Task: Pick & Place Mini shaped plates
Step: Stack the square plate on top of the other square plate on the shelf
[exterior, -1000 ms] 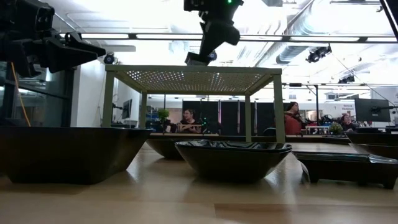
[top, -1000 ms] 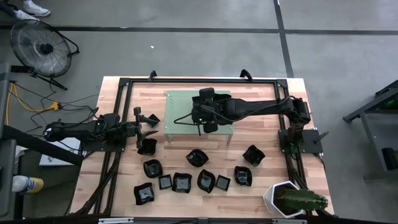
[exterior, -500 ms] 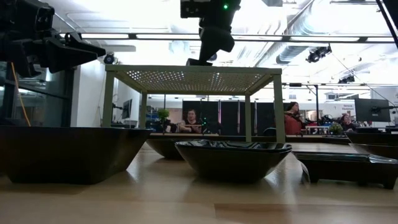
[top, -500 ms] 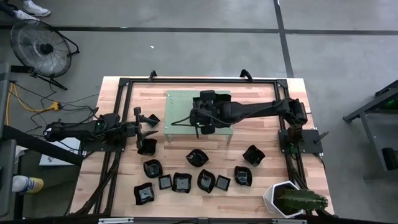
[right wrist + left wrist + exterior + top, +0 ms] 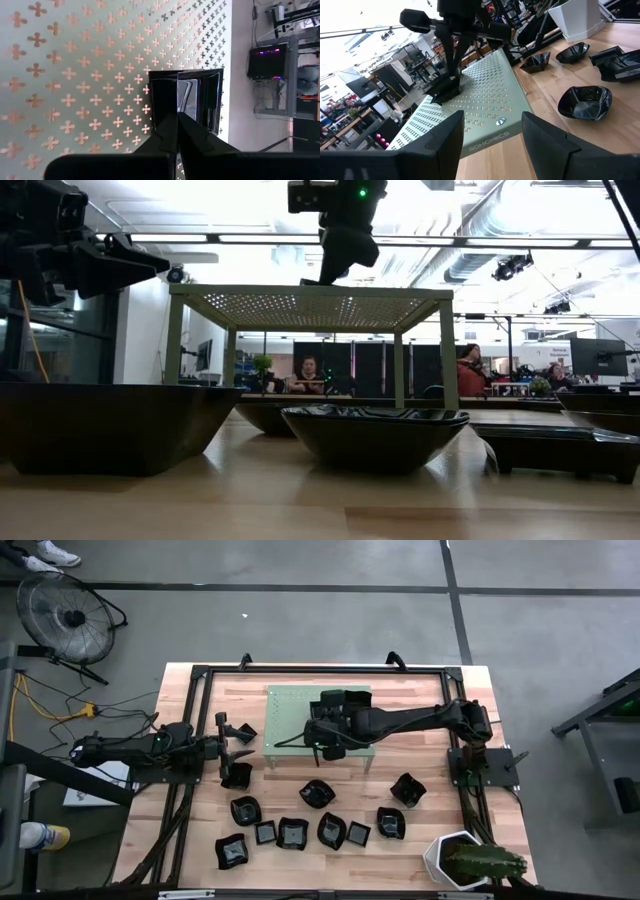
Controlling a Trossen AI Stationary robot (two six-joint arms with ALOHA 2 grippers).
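Observation:
My right gripper reaches over the green perforated shelf and is shut on a small square black plate. The plate also shows in the left wrist view and the low view, down on the shelf top. My left gripper is open and empty at the table's left, high above the table top. Several more black plates lie on the wooden table in front of the shelf. My right gripper pinches the plate's rim on one side between its two shut fingers. The fingers come from above, slanting down from the table's right. The plate's underside meets the shelf top.
A white hexagonal pot with a cactus stands at the near right corner. A black metal frame runs around the table. The shelf stands on four legs with open room beneath. People sit in the room behind.
My right gripper has gone a little toward the table's left edge and down, carrying the plate from just above the shelf onto the shelf top.

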